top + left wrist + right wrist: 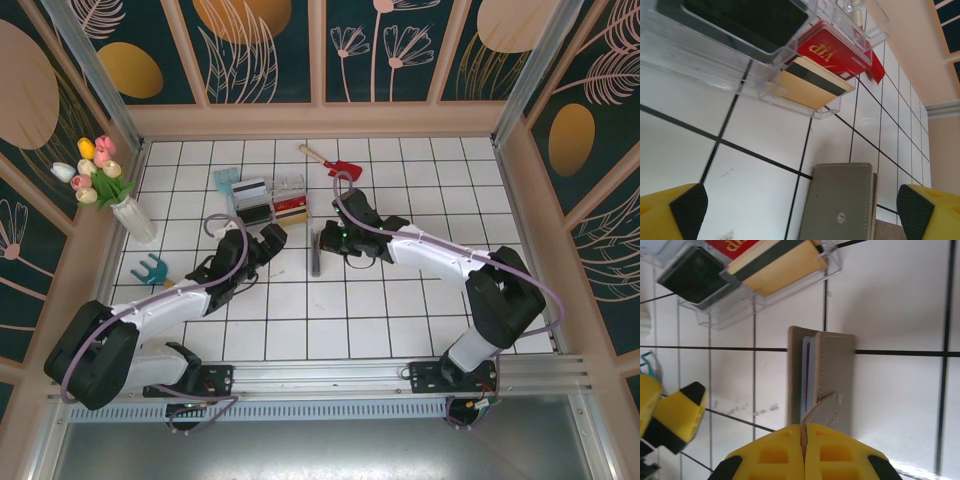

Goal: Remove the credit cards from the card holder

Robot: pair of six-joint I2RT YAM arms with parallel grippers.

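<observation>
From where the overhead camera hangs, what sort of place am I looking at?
Probably a staged robot test booth, not a real room: a white tiled tabletop boxed in by flower-printed wall panels, with a vase of tulips as a prop at one side.

Top camera sits high at the near edge, looking down over the whole tiled table (400, 310). Left wrist camera is low and close, facing far-right. Right wrist camera is close too, peering down and leftward. Both wrist views share the card holder (840, 200) and clear tray (715, 65).
</observation>
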